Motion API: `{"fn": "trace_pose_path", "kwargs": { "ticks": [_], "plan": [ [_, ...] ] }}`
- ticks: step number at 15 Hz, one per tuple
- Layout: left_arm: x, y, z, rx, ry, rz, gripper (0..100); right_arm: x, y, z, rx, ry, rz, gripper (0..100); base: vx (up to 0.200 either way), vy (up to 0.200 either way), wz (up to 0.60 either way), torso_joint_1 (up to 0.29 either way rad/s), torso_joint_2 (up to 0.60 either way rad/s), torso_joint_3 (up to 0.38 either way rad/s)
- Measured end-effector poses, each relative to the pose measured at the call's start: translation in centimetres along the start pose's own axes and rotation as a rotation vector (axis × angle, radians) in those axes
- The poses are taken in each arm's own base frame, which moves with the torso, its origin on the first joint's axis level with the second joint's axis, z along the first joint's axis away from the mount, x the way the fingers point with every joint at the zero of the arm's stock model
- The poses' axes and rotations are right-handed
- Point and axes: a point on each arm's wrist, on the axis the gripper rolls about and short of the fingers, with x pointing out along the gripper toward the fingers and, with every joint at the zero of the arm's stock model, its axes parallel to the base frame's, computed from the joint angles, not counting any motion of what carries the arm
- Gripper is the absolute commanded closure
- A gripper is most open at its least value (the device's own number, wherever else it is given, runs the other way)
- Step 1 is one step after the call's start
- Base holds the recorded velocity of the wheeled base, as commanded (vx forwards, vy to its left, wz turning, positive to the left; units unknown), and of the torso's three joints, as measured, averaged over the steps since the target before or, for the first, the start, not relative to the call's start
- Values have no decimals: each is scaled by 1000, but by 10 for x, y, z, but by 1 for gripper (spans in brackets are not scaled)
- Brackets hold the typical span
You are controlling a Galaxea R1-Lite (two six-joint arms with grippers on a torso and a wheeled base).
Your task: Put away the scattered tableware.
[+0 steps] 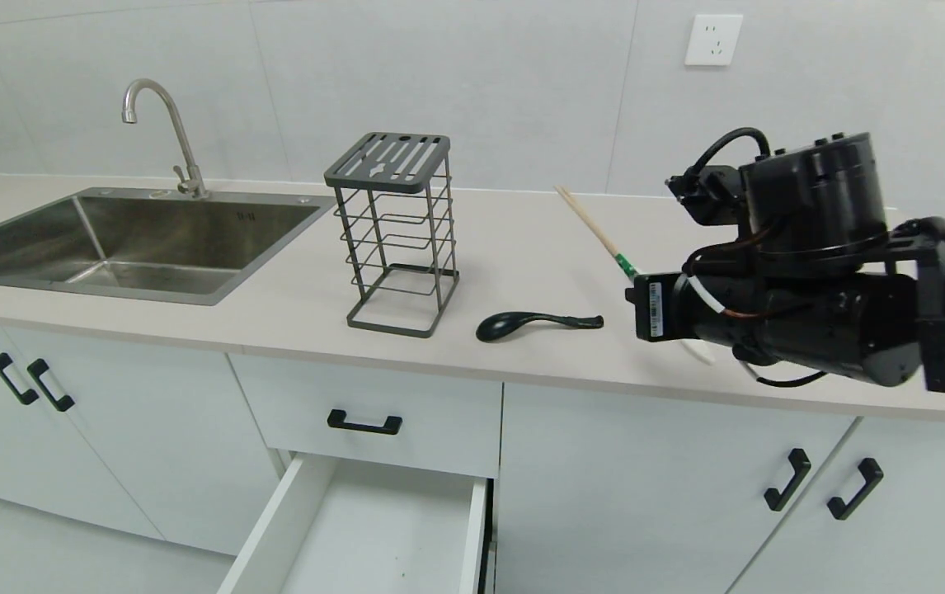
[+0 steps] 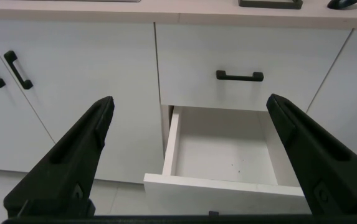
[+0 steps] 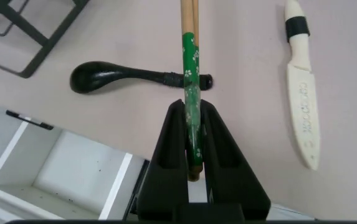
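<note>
Wire rack (image 1: 394,235) stands on counter (image 1: 514,247), left of black spoon (image 1: 534,322); white knife (image 3: 303,93) lies near the spoon. Right gripper (image 3: 192,118) is clamped on chopsticks (image 3: 189,62), a wooden pair with a green flowered band, above the spoon's handle. Left gripper (image 2: 190,102) is spread wide before the open drawer (image 2: 222,186).

Two wooden chopsticks with green patterned ends (image 3: 190,74) sit side by side, pinched in the right gripper (image 3: 192,112). One glossy black spoon (image 3: 134,77) lies on the pale surface (image 3: 247,62) just beyond that gripper's tip, and one white sheathed knife (image 3: 304,93) lies to its side. Farther from the gripper stand one dark grey wire rack (image 1: 398,235) and one steel sink (image 1: 151,231) with one curved tap (image 1: 161,124). One white drawer (image 1: 373,528) hangs open below.
</note>
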Motion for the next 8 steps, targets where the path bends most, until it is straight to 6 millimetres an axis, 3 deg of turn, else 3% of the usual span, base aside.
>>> {"fn": "trace_pose_path", "kwargs": {
  "ticks": [5, 8],
  "plan": [
    [0, 0, 0, 0, 0, 0, 0, -52, -1, -6, -65, -38, 179, 100, 0, 0, 0, 0, 0, 0],
    [0, 0, 0, 0, 0, 0, 0, -70, 3, -16, -166, -40, 281, 100, 0, 0, 0, 0, 0, 0]
  ]
}}
